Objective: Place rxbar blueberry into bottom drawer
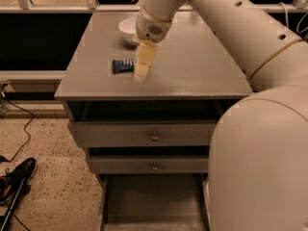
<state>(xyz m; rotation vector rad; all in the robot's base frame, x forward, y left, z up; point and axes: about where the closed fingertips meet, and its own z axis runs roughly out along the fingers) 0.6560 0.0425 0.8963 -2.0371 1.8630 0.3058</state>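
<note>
The rxbar blueberry [122, 65], a flat dark-blue wrapped bar, lies on the grey cabinet top [192, 76] toward its left front. My gripper [141, 71] hangs from the white arm directly over the bar's right end and covers that end. The bottom drawer [154, 201] is pulled open at the foot of the cabinet, its flat floor bare. The arm's large white body fills the right side of the view and hides the drawer's right wall.
A white bowl [126, 28] stands at the back of the cabinet top, partly behind my arm. Two upper drawers with small knobs [154, 137] are pushed in. A black shoe [17, 174] and a cable lie on the speckled floor at left.
</note>
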